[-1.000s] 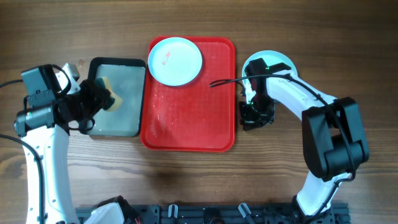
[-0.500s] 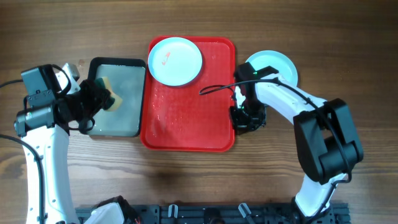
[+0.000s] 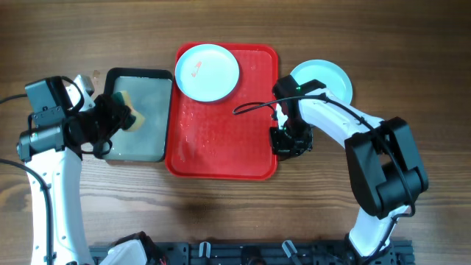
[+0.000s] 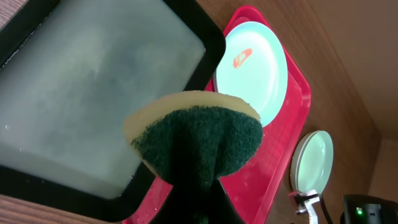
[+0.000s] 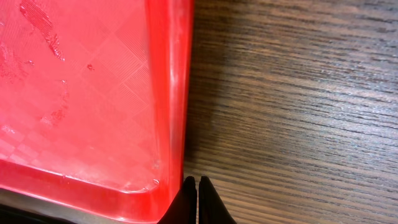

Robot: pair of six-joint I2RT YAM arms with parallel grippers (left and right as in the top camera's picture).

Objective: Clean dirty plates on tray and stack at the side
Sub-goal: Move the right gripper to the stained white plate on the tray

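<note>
Tray (image 3: 221,147): red plastic, rectangular, with rounded corners and a raised rim. An embossed diamond texture and water droplets are seen in the right wrist view. It is set mid-tabletop.
Smeared plate (image 3: 207,71): round and shallow, white with a pale teal rim and a red smear near the centre. It is laid in the tray's far-left corner.
Plate stack (image 3: 331,73): light teal, round, glossy. It is set on the tabletop just right of the tray's far end. The plate count cannot be told.
Grey pan (image 3: 140,72): dark metal, rectangular, filled with cloudy water. It is placed just left of the tray.
Sponge (image 4: 199,134): yellow foam with a green scouring face, bent into a curve. It is held over the pan.
Left tool (image 4: 194,186): pinched on the sponge.
Right tool (image 5: 198,198): fingers pressed together, nothing gripped. It is positioned at the tray's right rim, over bare wood.
Tabletop (image 3: 221,221): brown wood, with a fine grain visible.
</note>
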